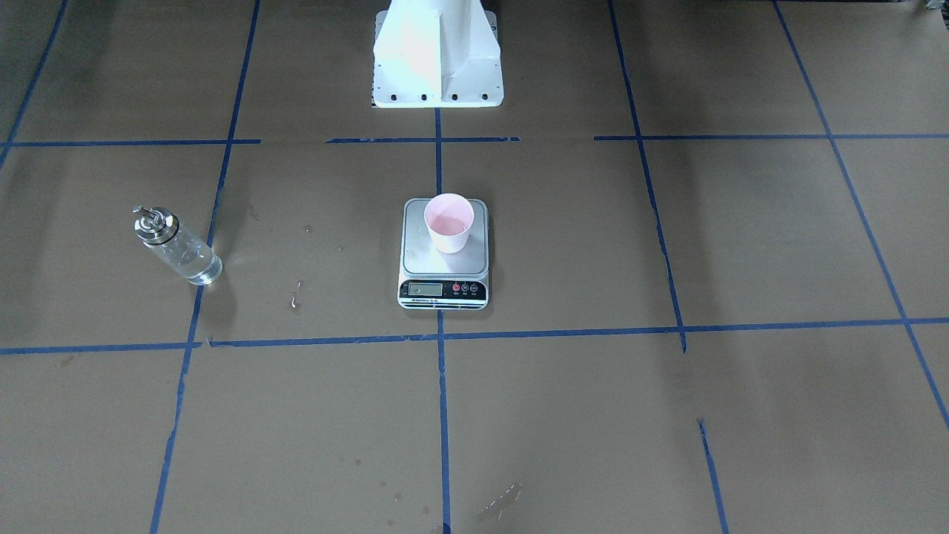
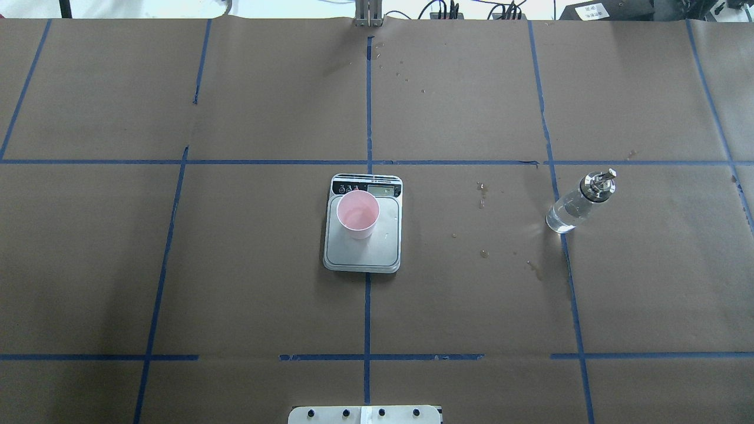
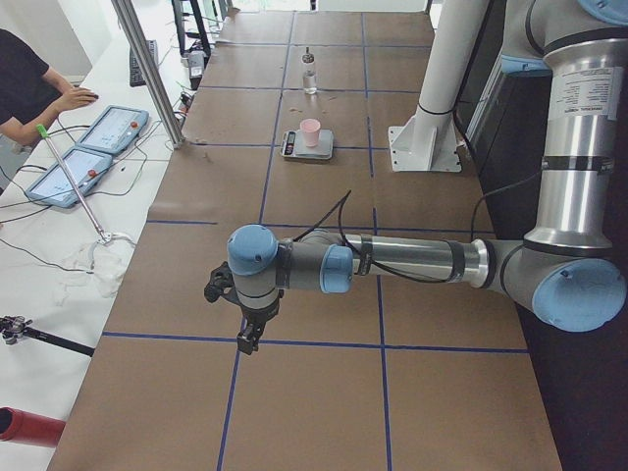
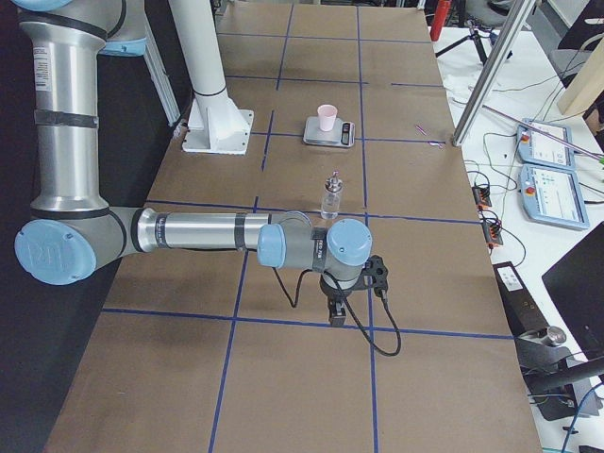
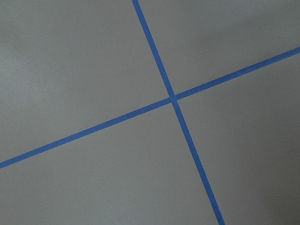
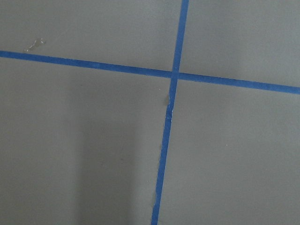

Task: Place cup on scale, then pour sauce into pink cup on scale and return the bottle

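Crossing brown paper (image 2: 265,88), blue tape grid (image 2: 369,118), central scale (image 2: 362,256), wet spots (image 2: 482,194), desk (image 3: 49,285) alongside

You have soft, even light and sharp pictures; the white base (image 1: 437,52) is blown out, the bottle (image 1: 178,248) glints and casts a faint shadow.
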{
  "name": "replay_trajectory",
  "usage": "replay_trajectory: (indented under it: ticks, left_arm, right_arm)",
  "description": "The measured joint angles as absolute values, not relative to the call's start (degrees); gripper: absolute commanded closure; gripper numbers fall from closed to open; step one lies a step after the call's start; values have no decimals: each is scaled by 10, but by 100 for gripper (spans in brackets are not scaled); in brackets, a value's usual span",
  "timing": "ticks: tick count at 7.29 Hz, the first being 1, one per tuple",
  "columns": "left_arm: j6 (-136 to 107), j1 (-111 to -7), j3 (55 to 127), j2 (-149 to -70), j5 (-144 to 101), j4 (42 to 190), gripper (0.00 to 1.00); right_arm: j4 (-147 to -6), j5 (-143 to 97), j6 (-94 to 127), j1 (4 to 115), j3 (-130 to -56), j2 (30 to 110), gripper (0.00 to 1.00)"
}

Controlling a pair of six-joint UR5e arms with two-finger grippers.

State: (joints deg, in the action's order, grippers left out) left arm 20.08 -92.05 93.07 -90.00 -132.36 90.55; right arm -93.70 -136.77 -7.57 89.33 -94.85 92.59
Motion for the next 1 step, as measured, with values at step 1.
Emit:
replay_trajectory:
  ticks: [1]
  left_arm:
    - [201, -920, 931, -900, -1324, 906, 0]
  right_arm:
    - [-937, -1368, -76, 893, -949, 926, 0]
